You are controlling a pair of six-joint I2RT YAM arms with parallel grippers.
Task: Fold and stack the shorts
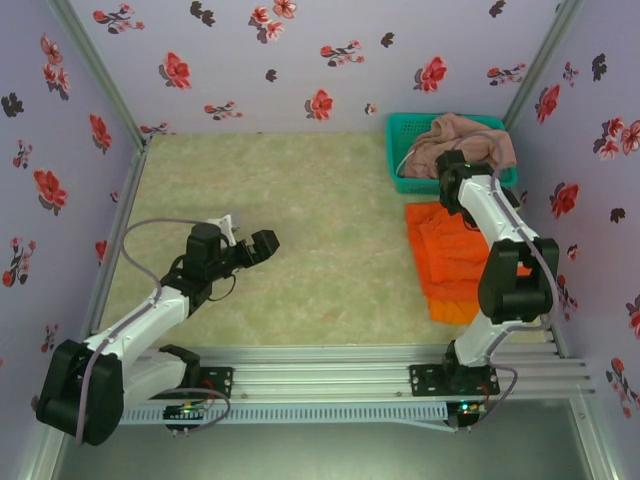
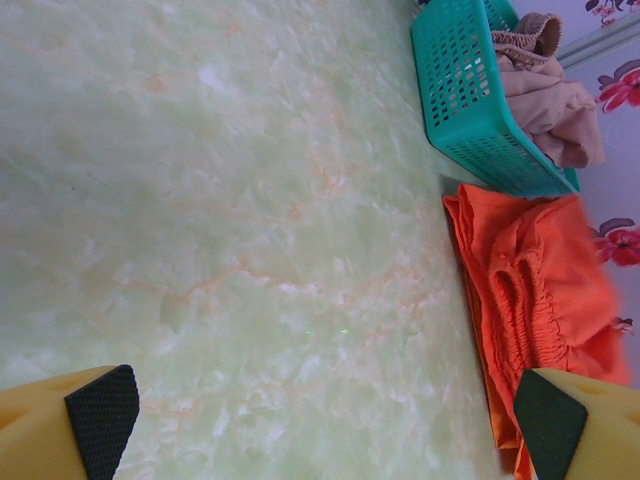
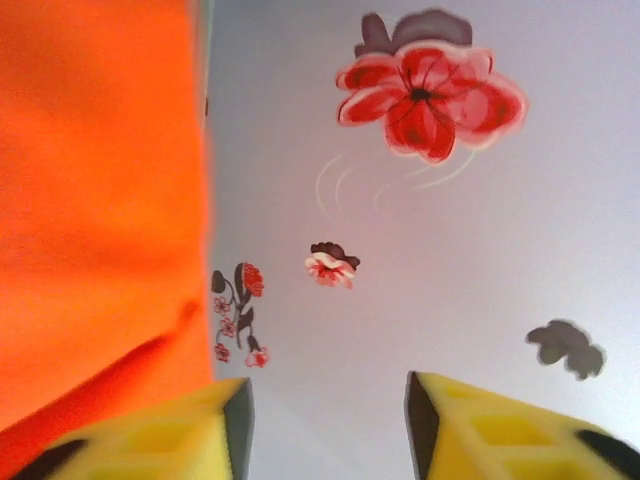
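Note:
Folded orange shorts (image 1: 445, 255) lie in a pile at the right of the table, just in front of the teal basket (image 1: 400, 125). Pink-beige shorts (image 1: 465, 145) sit bunched in that basket. My right arm (image 1: 475, 195) reaches over the far end of the orange pile. In the right wrist view my right gripper (image 3: 325, 395) is open with nothing between its fingers; the orange shorts (image 3: 100, 180) are at its left. My left gripper (image 1: 255, 248) hovers open over the table's left middle. Its wrist view shows its open gripper (image 2: 325, 415), orange shorts (image 2: 540, 290) and pink-beige shorts (image 2: 555, 100).
Flowered walls close in the table on three sides, and the right wall (image 3: 430, 230) stands close in front of my right gripper. The basket (image 2: 465, 90) sits in the far right corner. The marbled table top (image 1: 300, 190) stretches bare between the two arms.

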